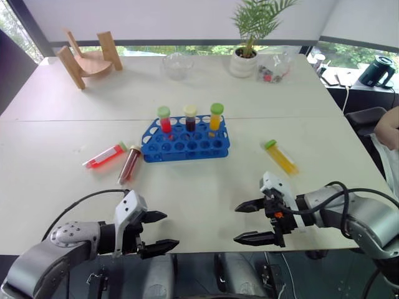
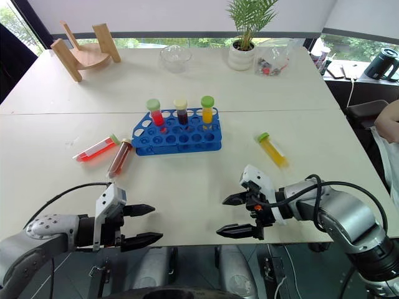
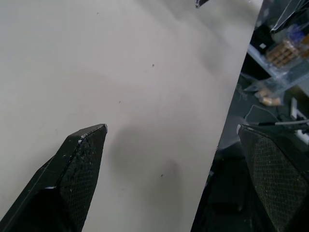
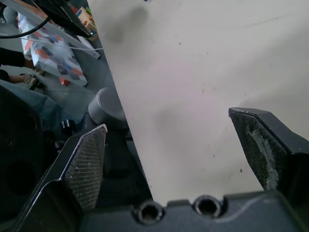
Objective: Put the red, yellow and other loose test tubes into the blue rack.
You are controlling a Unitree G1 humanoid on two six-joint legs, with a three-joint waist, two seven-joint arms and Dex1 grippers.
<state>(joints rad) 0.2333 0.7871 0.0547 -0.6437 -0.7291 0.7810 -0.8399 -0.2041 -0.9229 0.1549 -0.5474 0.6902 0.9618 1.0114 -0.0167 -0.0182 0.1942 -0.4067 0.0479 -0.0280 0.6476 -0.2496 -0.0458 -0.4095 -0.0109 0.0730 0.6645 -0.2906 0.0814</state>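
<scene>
White desk (image 1: 206, 193), two tops butted with a seam running across; windows along the back. At the far edge: a wooden stand (image 1: 89, 59), a clear glass bowl (image 1: 177, 64), a potted plant (image 1: 246, 37); black kettle (image 1: 377, 70) off to the right.

Blue rack (image 1: 186, 142) sits mid-desk, long axis across the view, round-hole grid on top. Its back row holds three upright tubes: red with green cap, dark with cream cap, orange-yellow with green cap.

Three tubes lie loose, flat on the desk. Red tube (image 1: 105, 156) is left of the rack, green cap toward the rack. Maroon tube (image 1: 129, 164) is just beside it, nearly touching the rack's left end, cream cap at the far end. Yellow tube (image 1: 280, 156) is right of the rack, well apart, green cap at the far end.

Left claw (image 1: 157, 233) and right claw (image 1: 249, 221) hover over the near desk edge, tips toward each other, both spread wide, empty.
</scene>
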